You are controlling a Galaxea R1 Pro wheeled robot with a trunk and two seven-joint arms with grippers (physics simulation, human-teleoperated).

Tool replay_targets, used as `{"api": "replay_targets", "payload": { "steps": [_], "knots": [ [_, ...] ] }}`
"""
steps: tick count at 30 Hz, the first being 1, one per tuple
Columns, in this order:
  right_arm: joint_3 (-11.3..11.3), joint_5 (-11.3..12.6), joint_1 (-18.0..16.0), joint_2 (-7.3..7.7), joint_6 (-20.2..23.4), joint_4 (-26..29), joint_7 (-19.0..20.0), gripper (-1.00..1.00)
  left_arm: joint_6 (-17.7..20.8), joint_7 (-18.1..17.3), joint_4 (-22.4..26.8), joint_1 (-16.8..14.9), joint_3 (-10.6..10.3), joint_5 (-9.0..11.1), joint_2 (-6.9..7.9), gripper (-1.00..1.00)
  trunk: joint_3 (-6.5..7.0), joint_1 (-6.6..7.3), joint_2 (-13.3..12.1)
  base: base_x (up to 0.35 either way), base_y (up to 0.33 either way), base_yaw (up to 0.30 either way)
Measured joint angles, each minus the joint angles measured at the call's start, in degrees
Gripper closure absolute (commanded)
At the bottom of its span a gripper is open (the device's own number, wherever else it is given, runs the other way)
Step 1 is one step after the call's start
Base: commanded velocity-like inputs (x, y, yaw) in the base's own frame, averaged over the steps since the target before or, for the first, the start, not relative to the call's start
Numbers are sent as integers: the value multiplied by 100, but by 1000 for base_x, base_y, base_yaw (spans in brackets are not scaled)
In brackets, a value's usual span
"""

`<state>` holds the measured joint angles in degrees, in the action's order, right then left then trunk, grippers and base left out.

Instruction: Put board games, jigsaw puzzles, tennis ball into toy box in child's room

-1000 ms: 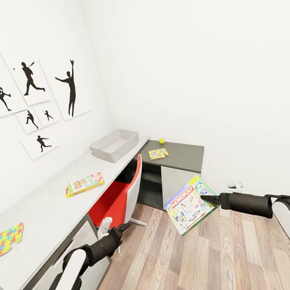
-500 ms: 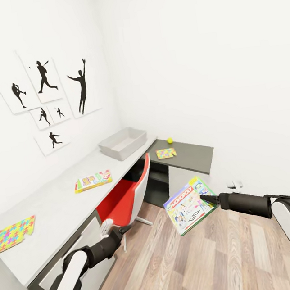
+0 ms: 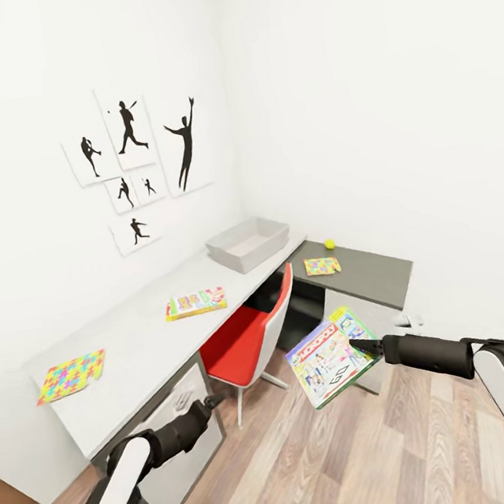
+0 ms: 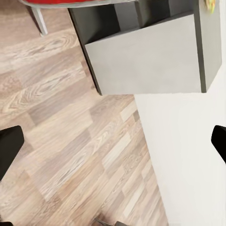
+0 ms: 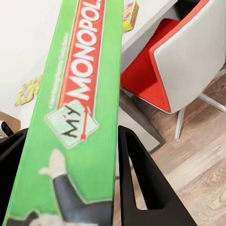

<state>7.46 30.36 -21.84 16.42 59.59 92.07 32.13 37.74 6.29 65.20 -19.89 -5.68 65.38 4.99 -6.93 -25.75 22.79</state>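
Camera swung left; right claw pinches flat glossy MONOPOLY box.

gripper: black fingers clamped on both sides of the MONOPOLY box | box: green edge, red title band, seen edge-on | beyond: red-and-white chair, wood floor, table carrying puzzle and game
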Motion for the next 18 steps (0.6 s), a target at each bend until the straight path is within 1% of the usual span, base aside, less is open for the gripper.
{"api": "replay_targets", "payload": {
  "steps": [8, 11, 18],
  "knots": [
    [-5, -1, 0, -7, 2, 0, 0, 100, -3, 5, -4, -1, -7, -5, -7, -100, 8, 0, 0, 0, 0, 293],
    [-12, -20, -4, -50, -1, 0, -17, 100, -55, 7, -3, 0, -39, -6, -28, -100, 14, 0, 0, 0, 0, 293],
    [-11, -23, -5, -43, 2, 0, -12, 100, -96, 8, 26, 0, -59, 4, -44, -100, 21, 0, 0, 0, 0, 293]
  ]
}}
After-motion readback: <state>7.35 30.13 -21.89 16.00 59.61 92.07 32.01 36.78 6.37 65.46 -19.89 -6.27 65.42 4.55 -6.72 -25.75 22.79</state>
